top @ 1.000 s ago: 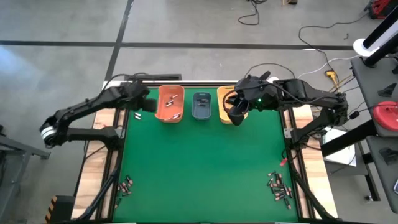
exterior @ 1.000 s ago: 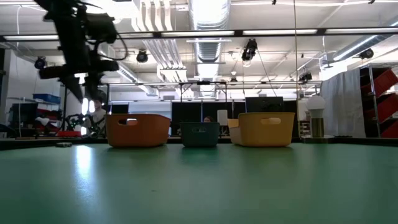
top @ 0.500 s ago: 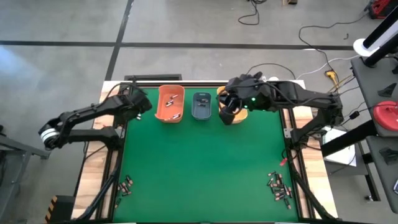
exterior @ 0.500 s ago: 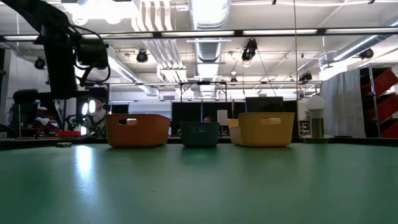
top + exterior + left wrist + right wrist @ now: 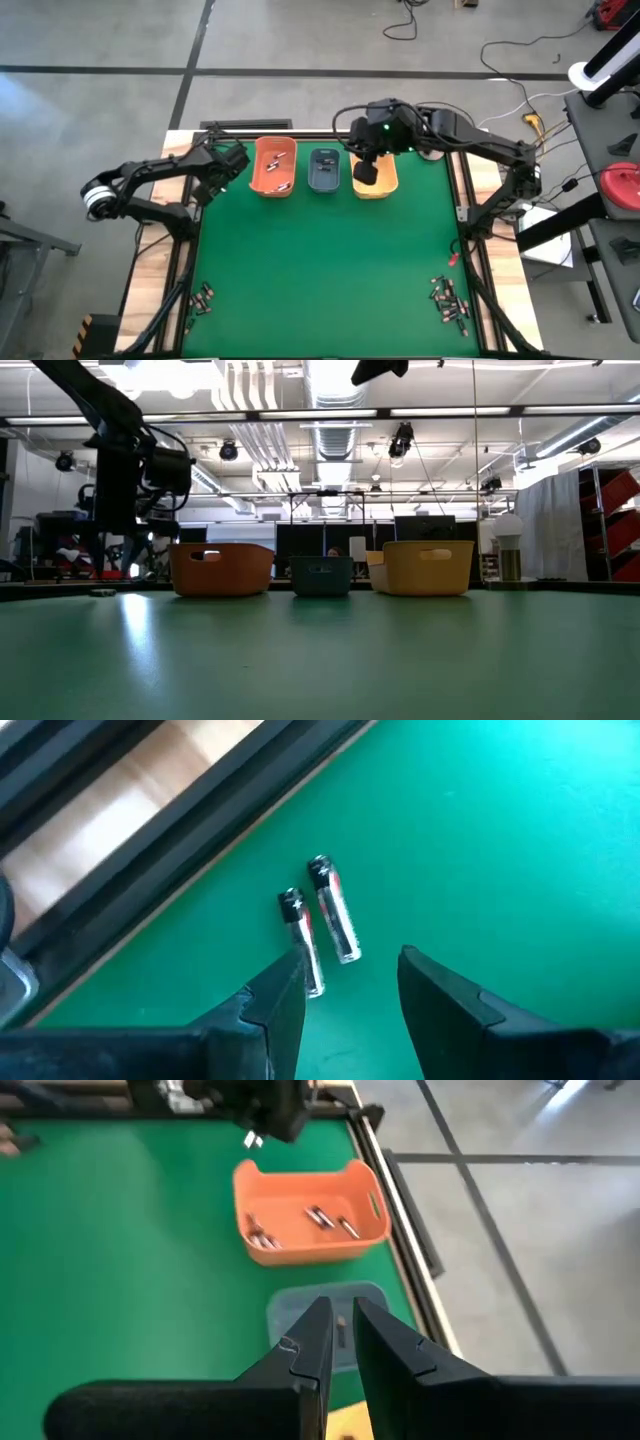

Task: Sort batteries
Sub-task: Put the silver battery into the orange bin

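the left gripper (image 5: 345,982) hung wide open over two aa batteries (image 5: 325,925) (lying nearly touching). closing there risked pinching both. the right gripper (image 5: 340,1342) was nearly shut, apparently empty.

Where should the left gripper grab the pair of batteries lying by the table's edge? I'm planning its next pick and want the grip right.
Take one at a time: the left gripper, fingers open, hangs just over the two batteries, which lie flat and nearly parallel on the green mat. Probably come straight down and pinch one battery across its middle, fingers on its long sides, since the round ends would slip.
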Controlling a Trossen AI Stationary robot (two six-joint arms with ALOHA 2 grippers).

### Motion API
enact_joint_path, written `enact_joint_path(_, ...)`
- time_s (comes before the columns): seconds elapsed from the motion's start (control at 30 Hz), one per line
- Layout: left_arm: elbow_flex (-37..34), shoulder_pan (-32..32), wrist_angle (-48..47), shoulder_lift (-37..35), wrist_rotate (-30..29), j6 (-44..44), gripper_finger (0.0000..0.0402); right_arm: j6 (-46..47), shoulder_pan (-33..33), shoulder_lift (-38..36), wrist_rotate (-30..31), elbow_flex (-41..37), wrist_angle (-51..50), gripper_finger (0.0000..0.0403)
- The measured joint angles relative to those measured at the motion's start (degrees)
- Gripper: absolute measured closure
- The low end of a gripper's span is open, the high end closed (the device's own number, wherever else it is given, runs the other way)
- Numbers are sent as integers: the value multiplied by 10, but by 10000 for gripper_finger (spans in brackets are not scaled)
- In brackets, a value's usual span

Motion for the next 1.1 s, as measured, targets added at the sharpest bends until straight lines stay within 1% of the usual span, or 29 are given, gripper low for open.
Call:
enact_joint_path(0.07, 3, 4, 1, 7, 3, -7, 263, -21, -9, 0, -5, -4, 0, 364)
enact_joint_path(0.2, 5, 17, 22, 18, 4, 0, 263, -45, -20, -1, -50, -15, 2, 364)
enact_joint_path(0.43, 4, 43, 27, 29, 4, 0, 263, -50, -39, -5, -76, -30, -9, 364)
enact_joint_path(0.8, -7, 75, 96, 67, 4, 17, 263, -43, -46, -11, -77, -31, -23, 364)
enact_joint_path(0.93, -5, 75, 100, 86, 3, 0, 265, -43, -46, -11, -77, -31, -24, 364)
enact_joint_path(1.03, -4, 75, 106, 98, 4, 6, 279, -43, -46, -11, -77, -31, -23, 364)
enact_joint_path(1.1, -5, 75, 109, 102, 4, 16, 297, -40, -46, -11, -76, -31, -23, 364)
